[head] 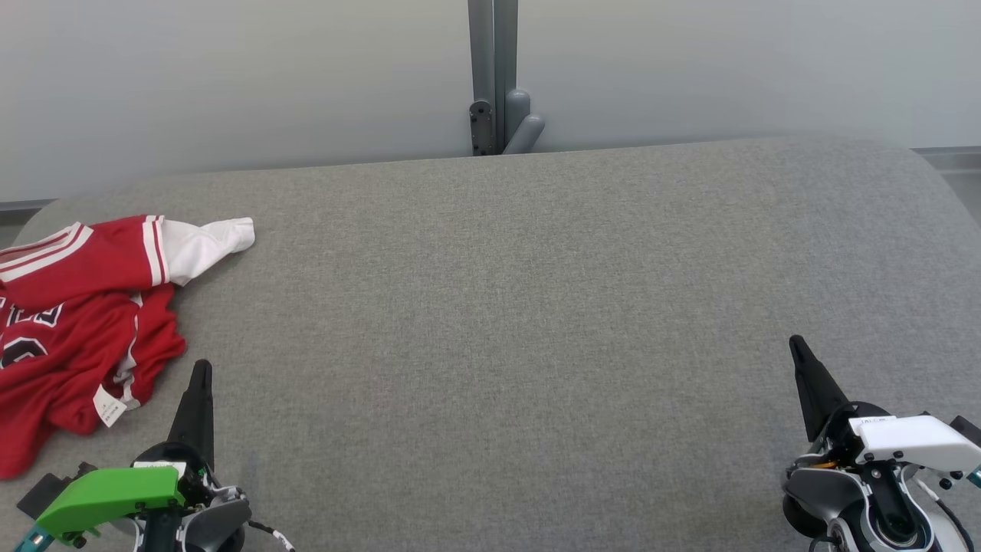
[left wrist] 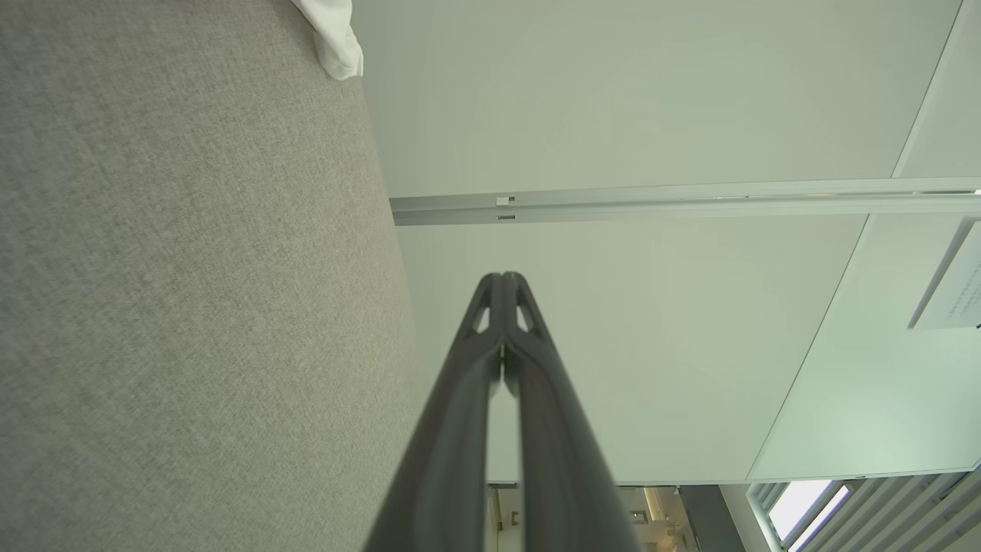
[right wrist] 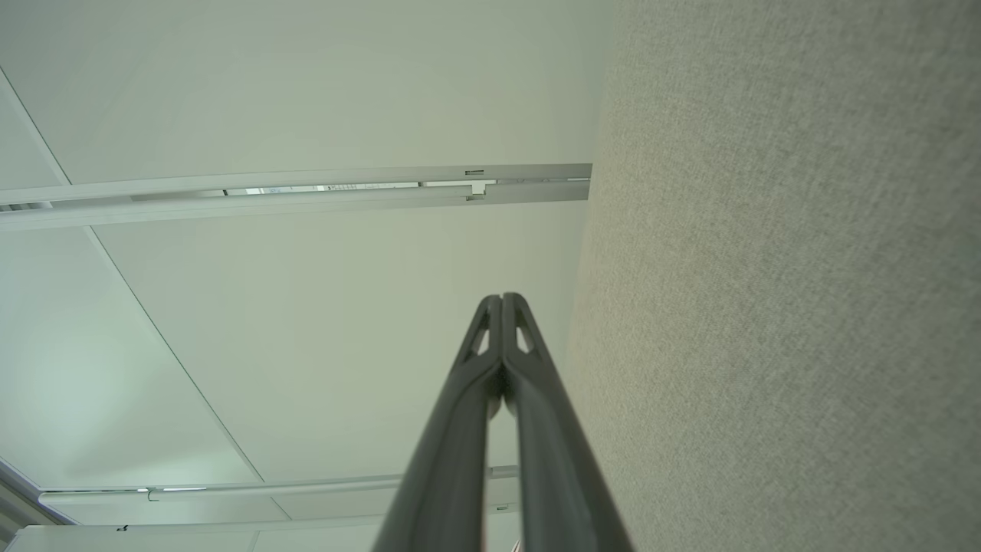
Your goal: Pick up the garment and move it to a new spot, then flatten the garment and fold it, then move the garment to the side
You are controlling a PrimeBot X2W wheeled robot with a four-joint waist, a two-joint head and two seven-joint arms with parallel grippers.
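The garment [head: 77,322] is a red jersey with white sleeves and striped trim, crumpled at the far left of the grey fabric table [head: 536,307], partly cut off by the head view's left edge. Its white sleeve end [left wrist: 333,38] shows at the top of the left wrist view. My left gripper [head: 201,368] sits just right of the garment's lower hem, shut, holding nothing. Over at the lower right my right gripper [head: 795,343] is shut and empty too. Both wrist views show the fingertips pressed together [left wrist: 502,277] [right wrist: 502,297].
A grey post [head: 494,77] rises behind the table's far edge against a pale wall. The table's corners are rounded at the far left and far right.
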